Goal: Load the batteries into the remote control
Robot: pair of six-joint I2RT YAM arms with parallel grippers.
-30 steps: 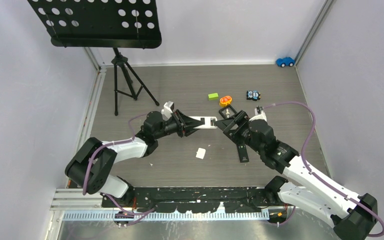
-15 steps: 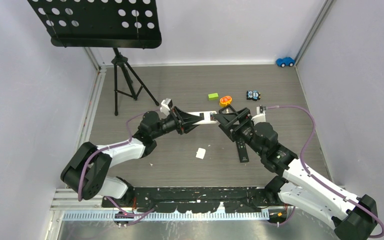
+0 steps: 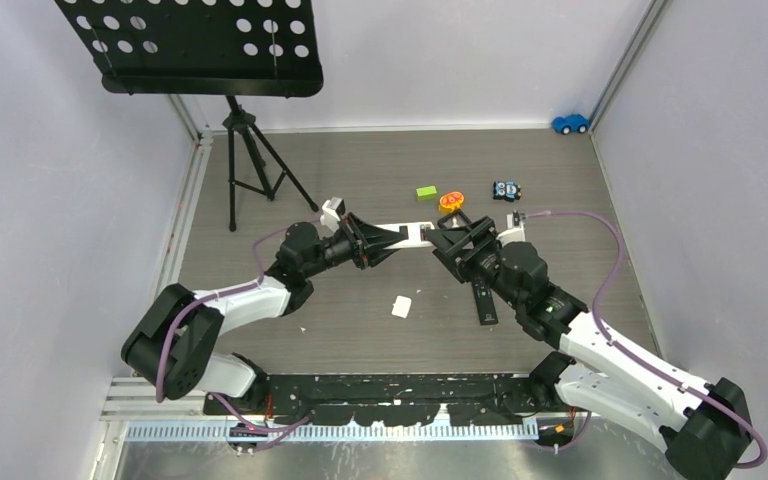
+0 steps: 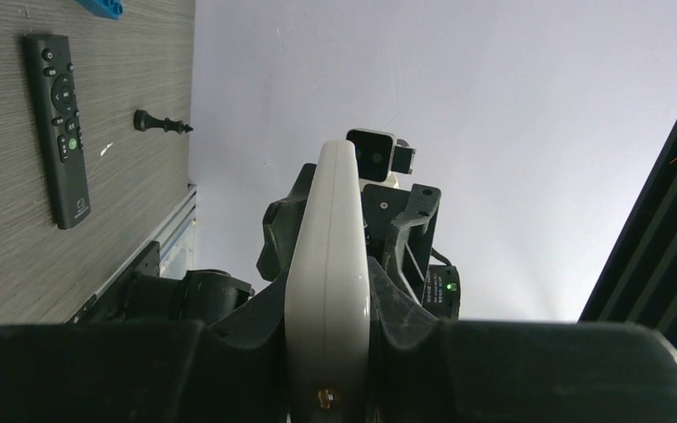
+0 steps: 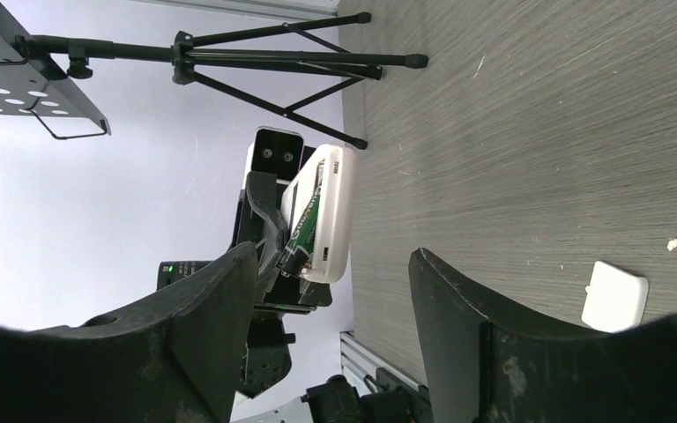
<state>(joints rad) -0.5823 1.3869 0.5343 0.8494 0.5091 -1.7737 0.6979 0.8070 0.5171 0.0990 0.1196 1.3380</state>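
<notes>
My left gripper (image 3: 374,240) pinches the white remote (image 5: 336,198) and holds it in the air over the middle of the table. The long axis of the remote points toward my right gripper (image 3: 447,239). The right fingers are spread apart and carry nothing. One dark battery (image 5: 304,225) lies along the remote in its open compartment, straight ahead of the right fingers and close to them. Its near end seems a little raised, so I think the right arm must press it flat.
</notes>
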